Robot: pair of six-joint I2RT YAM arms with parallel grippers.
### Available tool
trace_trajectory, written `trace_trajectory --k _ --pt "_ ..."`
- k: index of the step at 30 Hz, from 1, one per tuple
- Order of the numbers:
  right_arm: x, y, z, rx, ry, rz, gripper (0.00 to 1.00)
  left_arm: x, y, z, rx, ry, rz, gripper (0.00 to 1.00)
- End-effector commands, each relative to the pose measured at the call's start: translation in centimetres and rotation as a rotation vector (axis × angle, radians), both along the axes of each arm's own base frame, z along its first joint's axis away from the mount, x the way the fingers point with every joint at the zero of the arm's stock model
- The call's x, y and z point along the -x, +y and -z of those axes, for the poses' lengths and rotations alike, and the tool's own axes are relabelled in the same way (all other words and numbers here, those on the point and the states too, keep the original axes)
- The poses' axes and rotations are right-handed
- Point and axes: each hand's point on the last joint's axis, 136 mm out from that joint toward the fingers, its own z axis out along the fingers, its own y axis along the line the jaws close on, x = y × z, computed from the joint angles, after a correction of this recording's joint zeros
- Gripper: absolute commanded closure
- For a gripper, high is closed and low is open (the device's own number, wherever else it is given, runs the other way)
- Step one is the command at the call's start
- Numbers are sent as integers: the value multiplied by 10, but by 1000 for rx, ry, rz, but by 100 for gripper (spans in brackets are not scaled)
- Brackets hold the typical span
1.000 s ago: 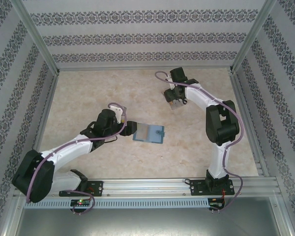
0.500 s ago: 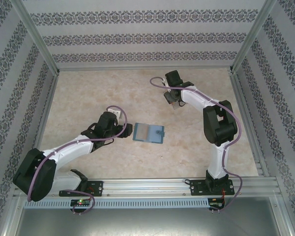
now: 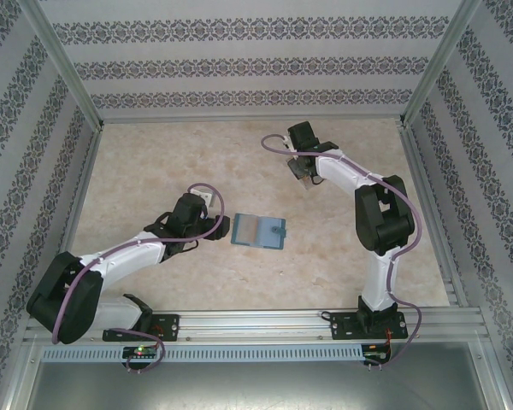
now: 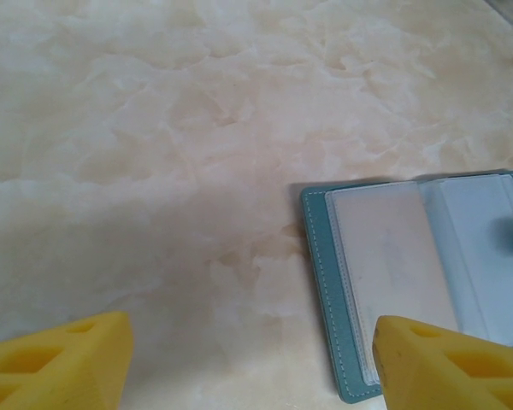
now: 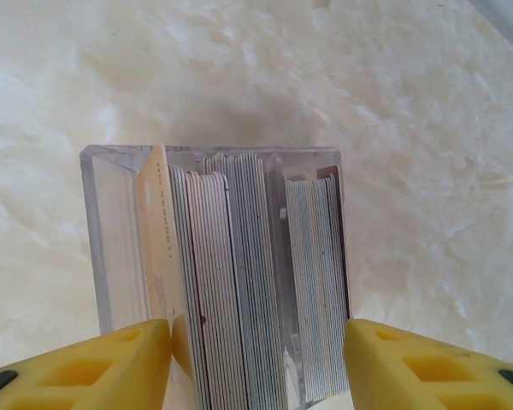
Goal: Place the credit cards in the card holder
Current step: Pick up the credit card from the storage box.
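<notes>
The teal card holder (image 3: 258,231) lies open and flat on the table, its clear inner pockets (image 4: 410,273) facing up. My left gripper (image 3: 215,224) is open just left of it, and in the left wrist view (image 4: 252,367) one yellow finger (image 4: 453,363) overlaps the holder's near left corner. The credit cards (image 5: 239,282) stand on edge, packed in a clear plastic box (image 5: 111,248); a pale orange-gold card (image 5: 158,248) leans at the stack's left. My right gripper (image 5: 256,367) is open above that box (image 3: 304,171), a finger on each side of the stack.
The marble-pattern table (image 3: 171,162) is bounded by patterned walls and a metal frame (image 3: 248,115). An aluminium rail (image 3: 256,323) with both arm bases runs along the near edge.
My left gripper has drawn back to the left, off the card holder's edge. My right gripper has turned slightly, nearly in place over the card box.
</notes>
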Motion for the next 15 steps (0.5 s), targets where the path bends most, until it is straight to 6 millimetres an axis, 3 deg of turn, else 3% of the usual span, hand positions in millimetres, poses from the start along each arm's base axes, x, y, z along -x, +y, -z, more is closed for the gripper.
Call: trace_trajectory --k 1,4,12,15 --pt "1 -10 -23 50 -54 14 45 -3 -2 -1 -30 1 10 26" --pt "0 -9 -26 43 -64 9 50 -3 -2 0 -28 3 8 26" --pt "12 9 -27 3 -9 -109 96 -4 -6 9 -28 38 12 35" --pt "14 12 -31 -19 -5 -108 100 -4 -7 10 -29 49 15 40"
